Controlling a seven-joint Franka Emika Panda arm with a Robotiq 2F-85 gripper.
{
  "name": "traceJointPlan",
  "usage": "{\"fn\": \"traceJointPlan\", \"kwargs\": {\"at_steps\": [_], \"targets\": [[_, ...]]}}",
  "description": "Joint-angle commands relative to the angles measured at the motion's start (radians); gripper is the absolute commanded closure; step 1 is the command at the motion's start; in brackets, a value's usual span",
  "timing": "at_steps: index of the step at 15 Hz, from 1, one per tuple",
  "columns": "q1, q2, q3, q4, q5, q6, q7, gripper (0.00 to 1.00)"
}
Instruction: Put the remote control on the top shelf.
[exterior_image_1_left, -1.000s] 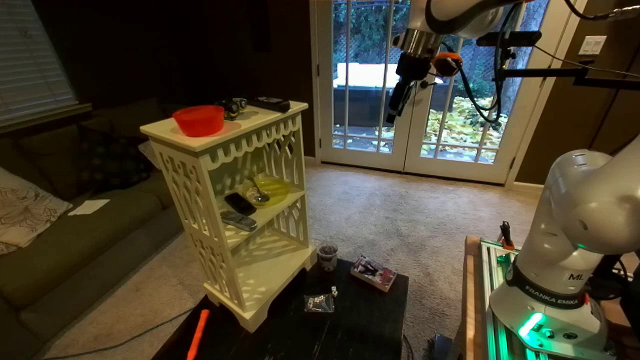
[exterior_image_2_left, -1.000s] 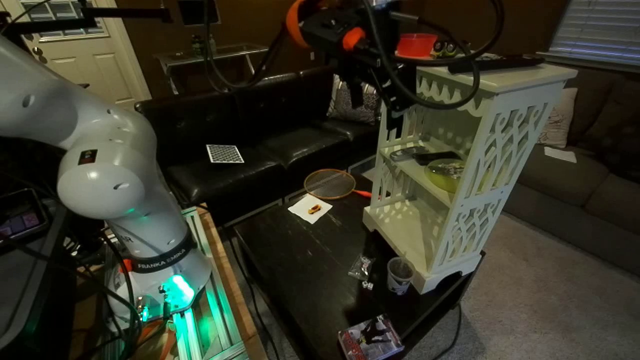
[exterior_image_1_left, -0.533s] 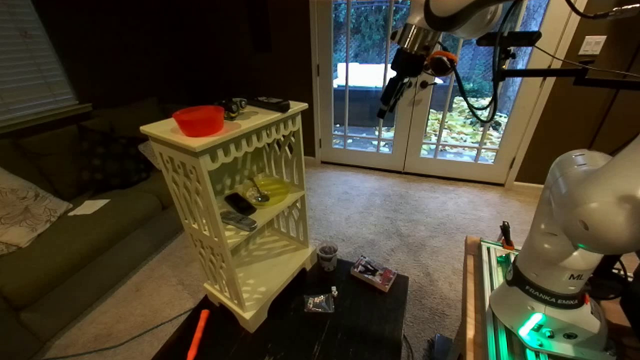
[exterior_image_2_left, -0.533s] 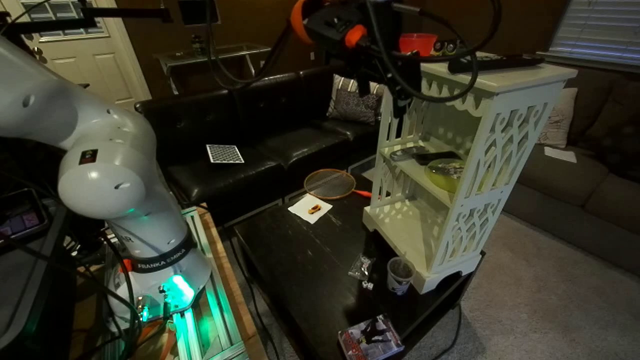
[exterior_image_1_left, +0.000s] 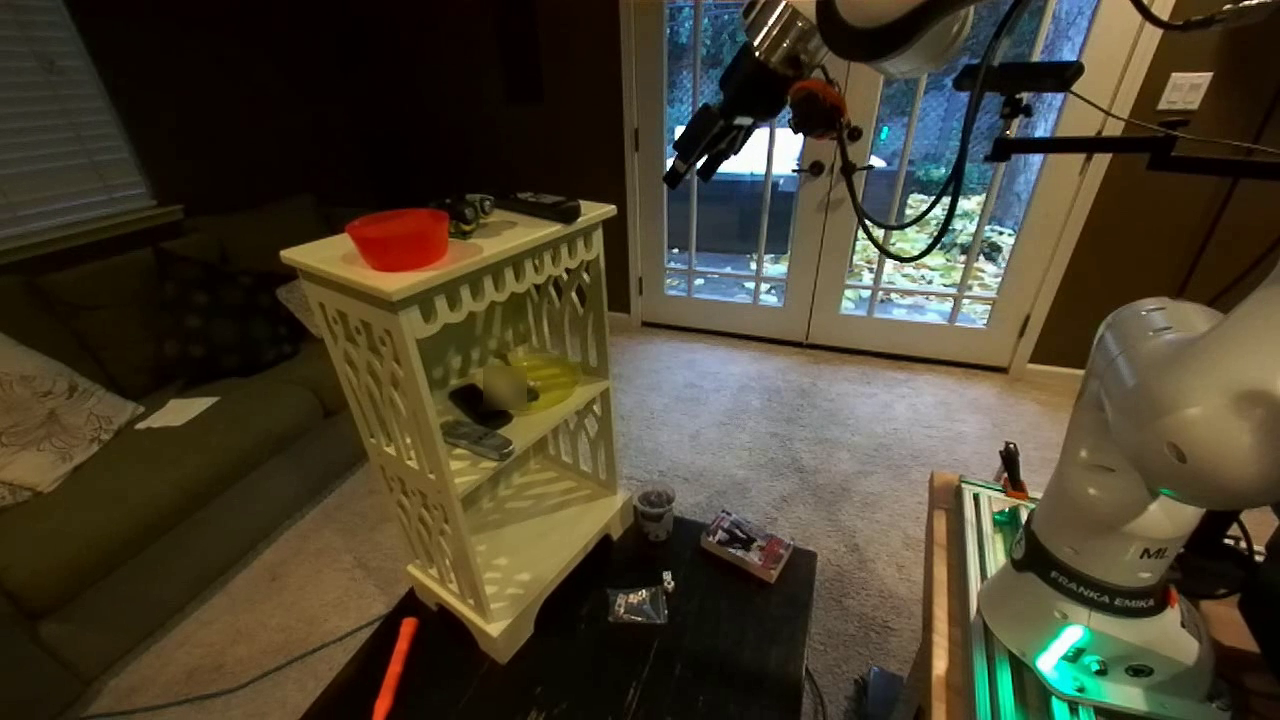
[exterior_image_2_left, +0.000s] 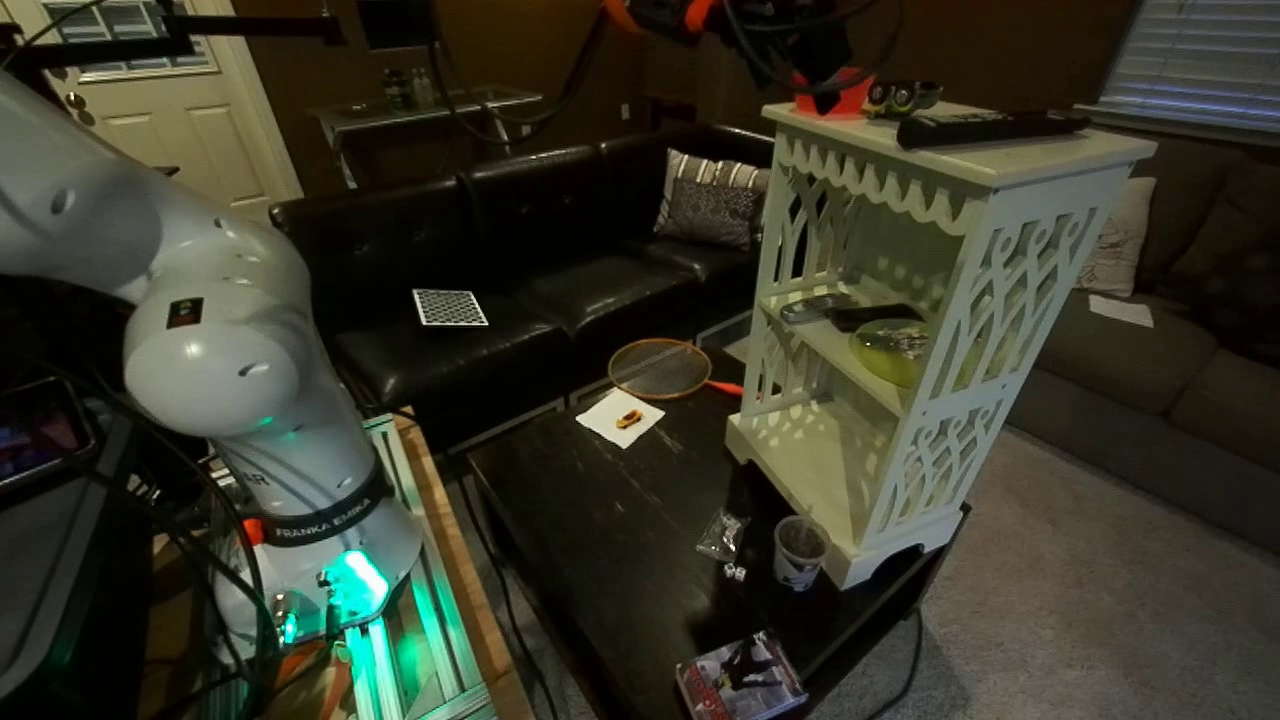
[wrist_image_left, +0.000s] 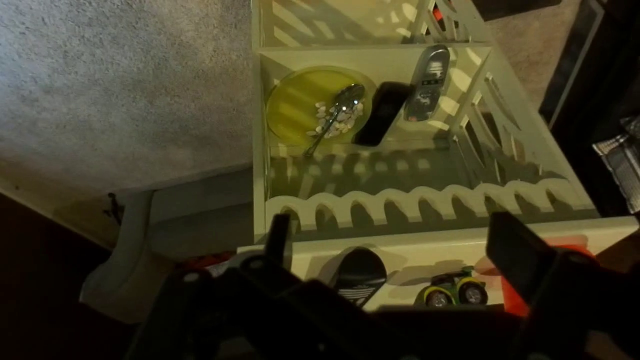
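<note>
- Two fingers (wrist_image_left: 517, 252) of my gripper (exterior_image_1_left: 690, 172) spread wide, holding nothing.
- Remote control (exterior_image_2_left: 985, 128): on the top shelf (exterior_image_2_left: 1050, 151) — apart from me, lower in both exterior views.
- Wrist view: its end shows between my fingers.

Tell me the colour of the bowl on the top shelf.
Bright red. The bowl on the top shelf shows best in an exterior view.

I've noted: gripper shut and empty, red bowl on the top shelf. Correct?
Not quite: the gripper is open, its fingers wide apart in the wrist view. It is empty, and the red bowl sits on the top shelf.
</note>
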Motion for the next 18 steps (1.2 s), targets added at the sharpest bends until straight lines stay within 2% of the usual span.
{"fn": "traceJointPlan", "kwargs": {"at_steps": [1,3,7,10,13,14,15,16,17,18], "targets": [[0.002,0.001,-0.007,0.002,-0.002,-0.003,0.000,0.00],[0.006,0.018,-0.007,0.004,0.012,0.020,0.022,0.00],[-0.035,0.101,0.122,0.028,-0.050,0.210,0.189,0.00],[-0.082,0.197,0.217,0.090,-0.137,0.292,0.294,0.00],[-0.161,0.282,0.294,0.172,-0.268,0.306,0.404,0.00],[-0.187,0.307,0.311,0.205,-0.316,0.267,0.439,0.00],[-0.201,0.328,0.317,0.231,-0.354,0.247,0.469,0.00],[-0.187,0.352,0.302,0.258,-0.350,0.225,0.473,0.00],[-0.144,0.296,0.267,0.180,-0.314,0.271,0.431,0.00],[-0.146,0.318,0.263,0.203,-0.325,0.261,0.441,0.00]]}}
